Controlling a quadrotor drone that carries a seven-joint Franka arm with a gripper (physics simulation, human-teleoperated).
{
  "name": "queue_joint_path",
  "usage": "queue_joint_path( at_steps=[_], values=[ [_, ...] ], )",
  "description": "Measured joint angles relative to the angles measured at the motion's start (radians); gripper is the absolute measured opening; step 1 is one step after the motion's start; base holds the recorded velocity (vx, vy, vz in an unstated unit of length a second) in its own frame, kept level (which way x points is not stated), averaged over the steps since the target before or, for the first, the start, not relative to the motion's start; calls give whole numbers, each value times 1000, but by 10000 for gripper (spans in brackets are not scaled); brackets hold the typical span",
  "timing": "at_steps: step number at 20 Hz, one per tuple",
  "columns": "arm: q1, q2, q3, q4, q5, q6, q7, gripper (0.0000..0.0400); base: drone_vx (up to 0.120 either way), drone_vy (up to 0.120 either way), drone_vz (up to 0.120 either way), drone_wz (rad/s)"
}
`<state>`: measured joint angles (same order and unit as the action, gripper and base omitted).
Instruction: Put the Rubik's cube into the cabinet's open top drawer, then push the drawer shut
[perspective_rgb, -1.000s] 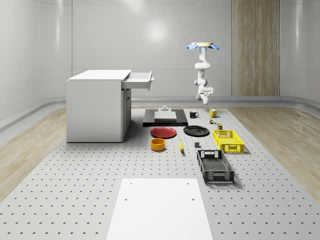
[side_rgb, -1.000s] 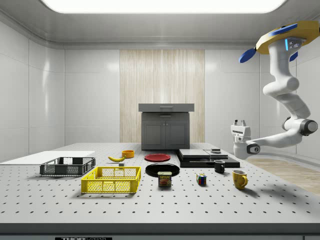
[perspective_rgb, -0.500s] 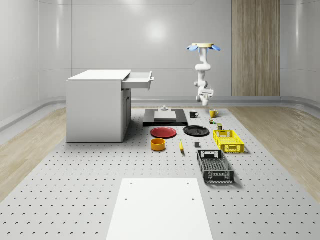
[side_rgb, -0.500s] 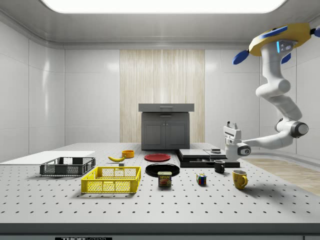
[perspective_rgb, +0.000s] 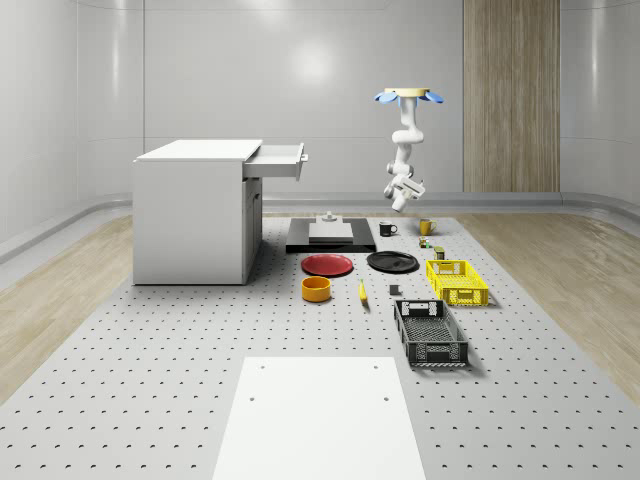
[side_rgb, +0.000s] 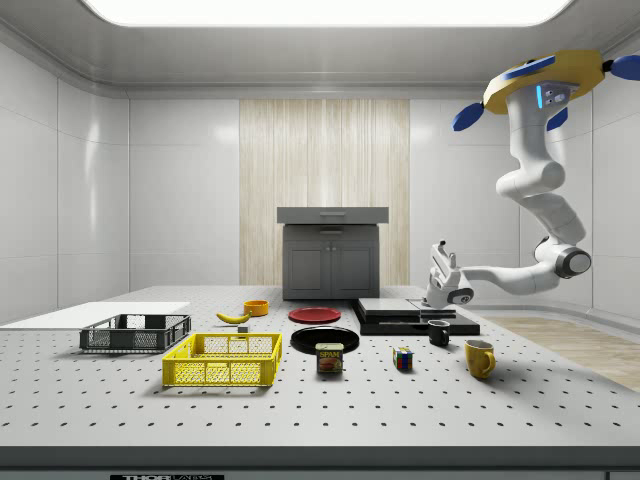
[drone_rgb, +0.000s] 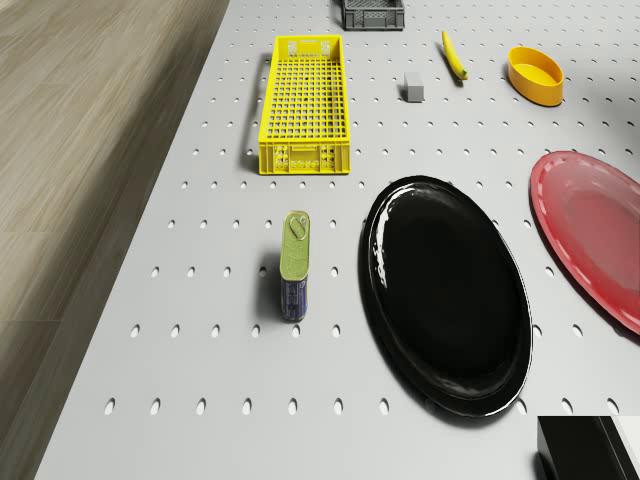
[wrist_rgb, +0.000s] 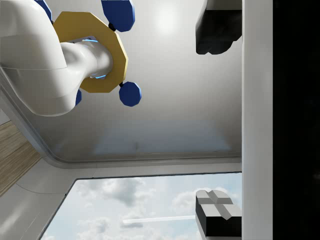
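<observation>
The drone (side_rgb: 545, 85) hovers high over the side view's right end of the tabletop (side_rgb: 300, 410), about above the two mugs. Its arm is crooked downward and then back, so the pincer (side_rgb: 438, 250) hangs above the black mug (side_rgb: 438, 333) with its tips aimed at the ceiling (an odd pose for a pick). In the wrist view the two fingers (wrist_rgb: 215, 27) stand wide apart with nothing between them.

The cube (side_rgb: 403, 358) sits on the tabletop between the can (side_rgb: 329, 358) and the yellow mug (side_rgb: 479, 357), well below the pincer and untouched. The cabinet (perspective_rgb: 195, 210) is well away, its top drawer (perspective_rgb: 280, 160) pulled out.

I'd judge this as the reach toward the cube, with no grasp begun. The next move calls for turning the wrist downward, lowering until the fingers straddle the cube, then closing.
</observation>
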<state>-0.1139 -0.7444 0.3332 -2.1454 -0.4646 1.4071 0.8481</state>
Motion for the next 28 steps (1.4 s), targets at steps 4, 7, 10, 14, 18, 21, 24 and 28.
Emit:
queue_joint_path(
  at_steps=[4,7,10,14,18,21,24,28],
  values=[
    [-89,-37,233,-162,-363,17,74,400,120,0,-80,0],
    [-193,-79,424,-353,-702,17,175,400,120,0,-120,0],
    [-337,-122,586,-534,-1022,-20,307,400,120,0,-120,0],
    [-551,-174,736,-674,-1310,-112,472,400,120,0,-120,0],
    [-717,-221,824,-727,-1447,-189,583,400,120,0,-120,0],
    [-797,-250,862,-742,-1492,-222,636,400,120,0,-120,0],
    [-849,-275,888,-748,-1512,-238,670,400,120,0,-120,0],
    [-891,-303,909,-750,-1519,-241,699,400,120,0,-120,0]
  ],
)
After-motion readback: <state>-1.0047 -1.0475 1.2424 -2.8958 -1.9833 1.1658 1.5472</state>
